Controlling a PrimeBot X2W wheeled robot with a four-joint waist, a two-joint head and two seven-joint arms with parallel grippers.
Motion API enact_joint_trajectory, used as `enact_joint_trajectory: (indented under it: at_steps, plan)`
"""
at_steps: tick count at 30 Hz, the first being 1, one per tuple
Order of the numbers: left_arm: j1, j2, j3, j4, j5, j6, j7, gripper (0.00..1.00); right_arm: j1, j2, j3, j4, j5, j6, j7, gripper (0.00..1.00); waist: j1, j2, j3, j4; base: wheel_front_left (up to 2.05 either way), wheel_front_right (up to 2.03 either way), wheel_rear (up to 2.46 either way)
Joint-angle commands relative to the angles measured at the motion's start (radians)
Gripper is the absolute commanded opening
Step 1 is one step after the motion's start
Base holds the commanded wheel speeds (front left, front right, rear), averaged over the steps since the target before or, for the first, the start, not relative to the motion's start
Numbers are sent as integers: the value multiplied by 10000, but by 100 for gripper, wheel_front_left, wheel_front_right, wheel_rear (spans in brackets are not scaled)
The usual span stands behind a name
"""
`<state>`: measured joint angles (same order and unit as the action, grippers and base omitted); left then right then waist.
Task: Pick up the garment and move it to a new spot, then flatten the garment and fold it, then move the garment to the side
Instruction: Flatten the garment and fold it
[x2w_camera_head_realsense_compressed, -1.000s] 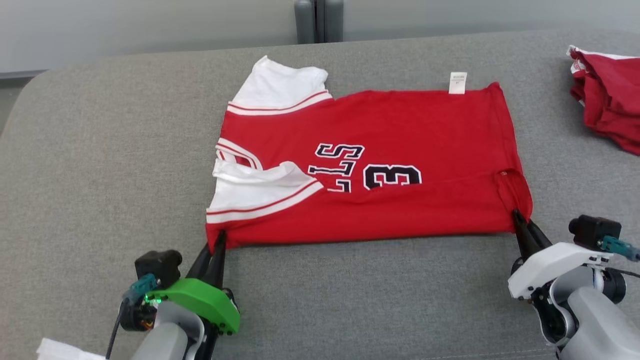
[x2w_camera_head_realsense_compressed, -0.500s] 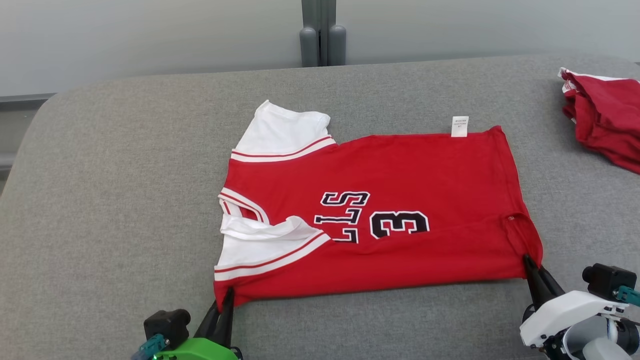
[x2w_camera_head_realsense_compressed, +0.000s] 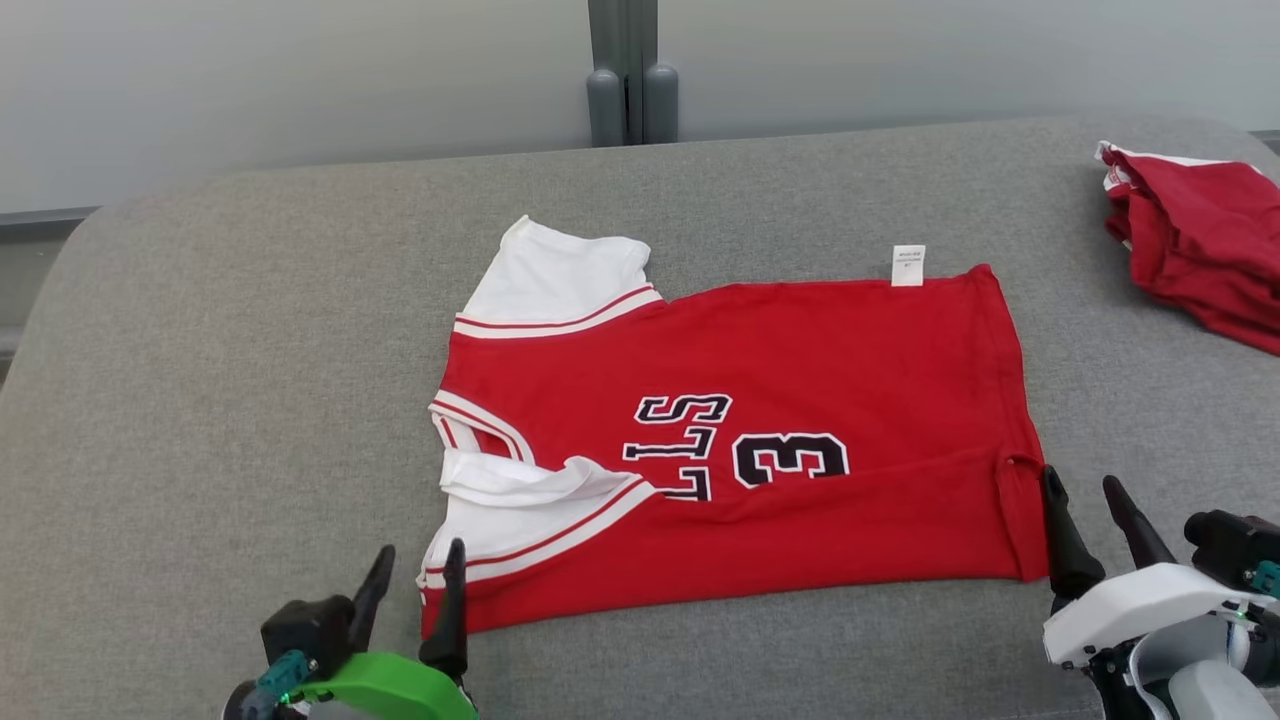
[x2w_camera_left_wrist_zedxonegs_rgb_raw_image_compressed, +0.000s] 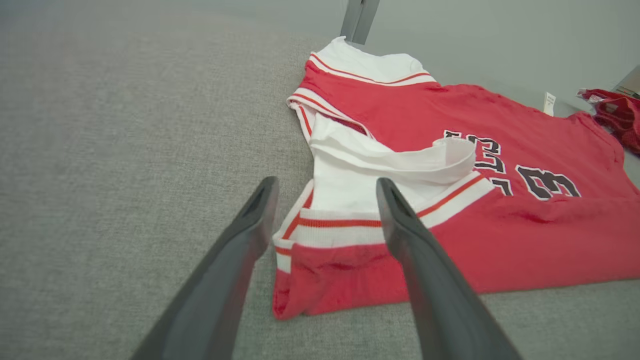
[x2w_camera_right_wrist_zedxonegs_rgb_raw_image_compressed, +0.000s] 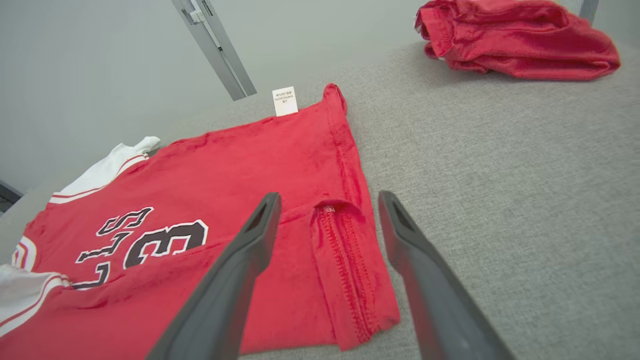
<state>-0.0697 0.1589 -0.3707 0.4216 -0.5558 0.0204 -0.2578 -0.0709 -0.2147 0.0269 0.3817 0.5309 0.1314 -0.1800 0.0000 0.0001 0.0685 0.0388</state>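
**Wide open, nothing held**

My left end effector stands wide open at the near left corner of the red jersey. My right end effector is equally spread at its near right corner. Neither grips cloth. The jersey lies flat on the grey surface.

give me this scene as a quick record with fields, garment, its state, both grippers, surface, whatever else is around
garment: red jersey with white sleeves and black lettering
state: spread out on the surface, print up; near strip appears folded over; near sleeve rumpled
left gripper: open, holding nothing, at the jersey's near left corner
right gripper: open, holding nothing, at the near right corner by the hem
surface: grey fabric-covered table
label: small white tag at the far edge
other items: bundled red garment at far right, apart from the jersey
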Motion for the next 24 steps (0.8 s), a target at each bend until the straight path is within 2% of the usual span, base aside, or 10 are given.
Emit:
enact_joint_trajectory:
  at_steps: [1, 11, 24]
  plan:
    - [-240, 116, 138, -142, 163, 95, -72, 100, -149, 81, -83, -181, -169, -18, -131, 100, 0, -1, -68, -4, 0, 0, 0]
    - [-578, 66, 1308, -1533, 1377, 174, -76, 100, -410, 514, -171, -1194, -975, -18, -576, 100, 0, -1, -333, 0, 0, 0, 0]
    - [-470, 170, 2498, -2102, 2220, -248, -73, 100, -231, 719, 188, -2345, -1966, -18, -848, 100, 0, -1, -495, -46, 0, 0, 0]
